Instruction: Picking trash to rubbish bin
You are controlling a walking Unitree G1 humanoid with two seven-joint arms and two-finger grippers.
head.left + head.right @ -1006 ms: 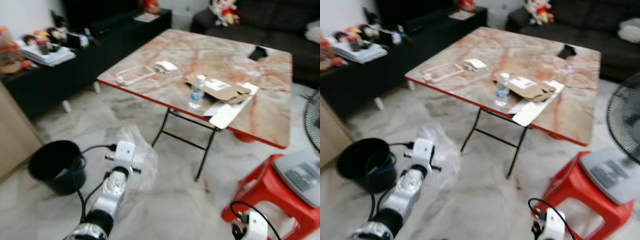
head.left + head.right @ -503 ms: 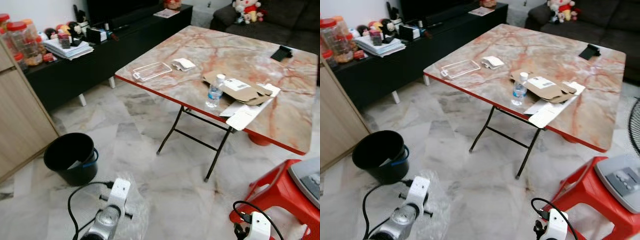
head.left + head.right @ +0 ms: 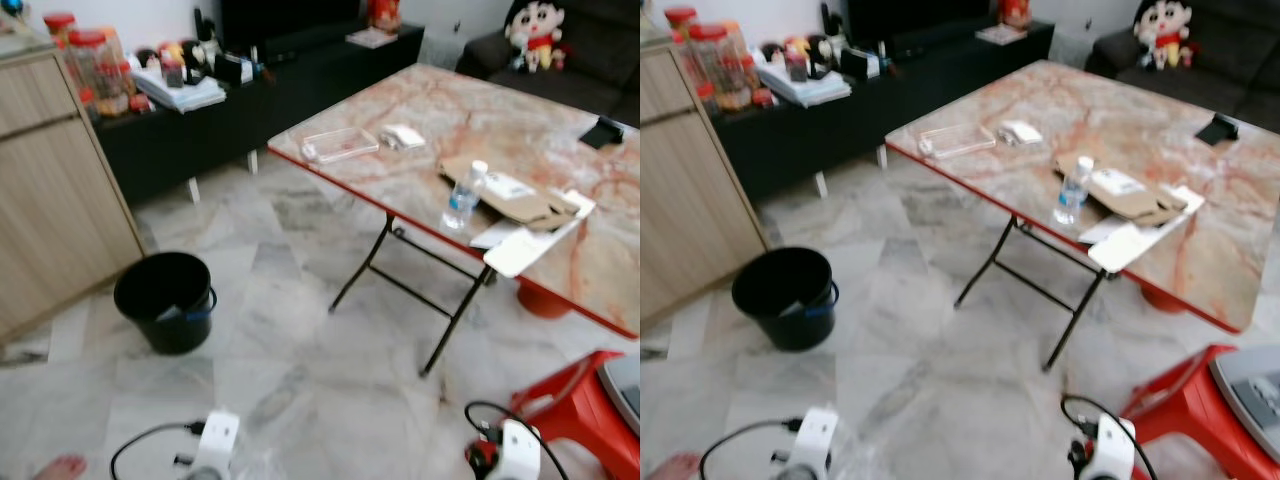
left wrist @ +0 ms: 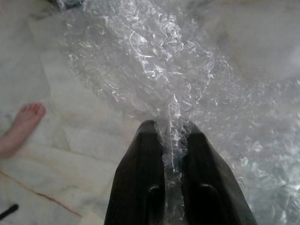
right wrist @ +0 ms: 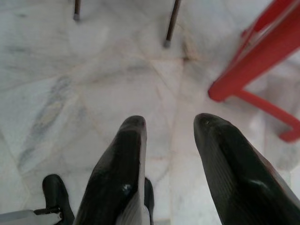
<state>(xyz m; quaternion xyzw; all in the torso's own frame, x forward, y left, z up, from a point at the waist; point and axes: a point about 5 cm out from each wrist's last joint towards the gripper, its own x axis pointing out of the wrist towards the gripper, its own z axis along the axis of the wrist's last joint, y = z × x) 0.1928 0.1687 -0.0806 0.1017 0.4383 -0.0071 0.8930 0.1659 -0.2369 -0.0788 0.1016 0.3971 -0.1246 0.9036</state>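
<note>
My left gripper (image 4: 171, 129) is shut on a crumpled sheet of clear bubble wrap (image 4: 150, 65), which spreads out beyond the black fingers over the marble floor. The left wrist (image 3: 215, 445) shows at the bottom of the left eye view, a bit of the wrap (image 3: 855, 462) beside it. A black rubbish bin (image 3: 167, 300) stands on the floor ahead and to the left, near a wooden cabinet. My right gripper (image 5: 169, 123) hangs open above bare floor, nothing between its fingers; its wrist (image 3: 515, 450) is at the bottom right.
A red-edged marble-pattern folding table (image 3: 430, 115) stands ahead right, bearing a water bottle (image 3: 459, 196), flattened cardboard (image 3: 515, 200) and a clear tray (image 3: 340, 144). A red plastic stool (image 3: 580, 410) is at the right. A person's bare foot (image 4: 23, 124) rests on the floor near my left gripper.
The camera has swung left and back: bin and table now sit further right in the picture. My left arm with the bubble wrap has dropped to the bottom edge. The grip is unchanged.
</note>
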